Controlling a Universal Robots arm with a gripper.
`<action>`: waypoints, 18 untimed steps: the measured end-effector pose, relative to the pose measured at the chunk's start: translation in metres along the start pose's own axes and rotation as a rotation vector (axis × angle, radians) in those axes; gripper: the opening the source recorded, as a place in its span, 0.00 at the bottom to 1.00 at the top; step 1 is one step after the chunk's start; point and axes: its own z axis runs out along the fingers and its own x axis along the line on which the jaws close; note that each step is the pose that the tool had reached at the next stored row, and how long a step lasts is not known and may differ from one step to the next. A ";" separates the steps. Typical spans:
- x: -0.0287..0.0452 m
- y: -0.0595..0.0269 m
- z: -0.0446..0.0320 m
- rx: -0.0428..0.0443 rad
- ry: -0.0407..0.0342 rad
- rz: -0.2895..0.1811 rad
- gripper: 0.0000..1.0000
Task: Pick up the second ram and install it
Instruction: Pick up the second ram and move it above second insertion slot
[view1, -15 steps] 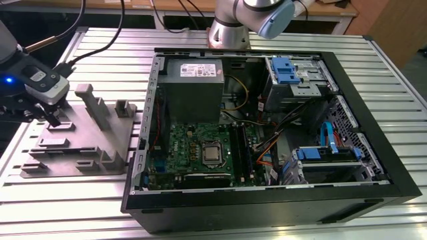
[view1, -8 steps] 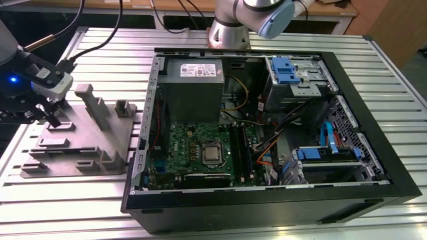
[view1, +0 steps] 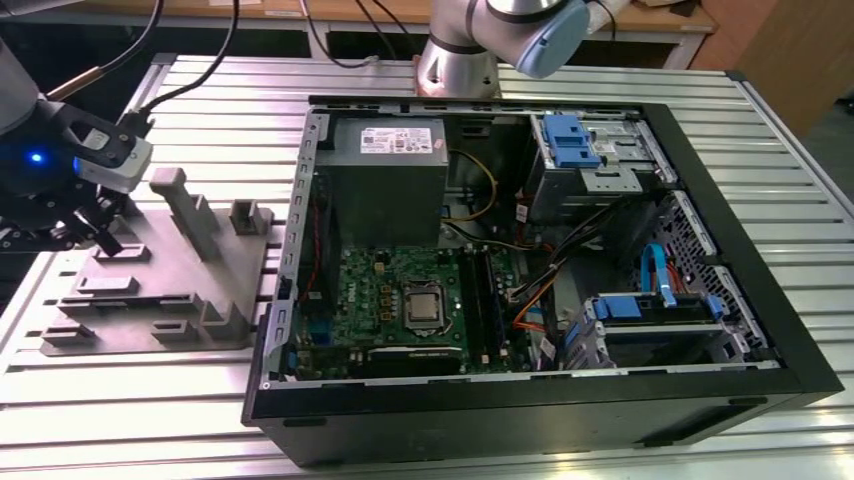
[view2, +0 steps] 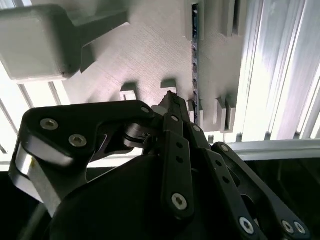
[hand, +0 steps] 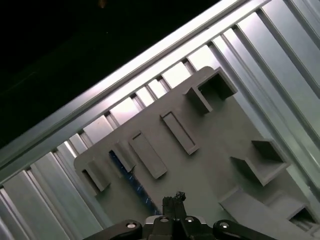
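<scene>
**Ram not yet lifted; end effector over the tray**

The table (view1: 561, 75) carries the open case (view1: 534, 420) across its middle. The grey tray (view1: 147, 290) lies near the table's edge at the exterior view's left. Inside the case the green board (view1: 387, 300) lies flat, and nothing is held over it.

The end effector (view2: 170, 96) hangs above the tray, well apart from the case. In the second wrist view its fingertips look drawn together with nothing between them. The ram (hand: 131, 179) stands on edge in a tray slot. In the first wrist view it is just beside the fingertips and not gripped.

Judged from this, neither step is done. The ram sits in the tray, so the pick-up and the seating in the board are both left.
</scene>
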 end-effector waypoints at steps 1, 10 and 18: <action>0.0000 0.0000 0.0002 -0.0004 0.0011 -0.018 0.10; 0.0001 -0.0002 0.0026 -0.0066 0.0221 -0.171 0.10; 0.0001 -0.0002 0.0048 -0.0120 0.0400 -0.305 0.10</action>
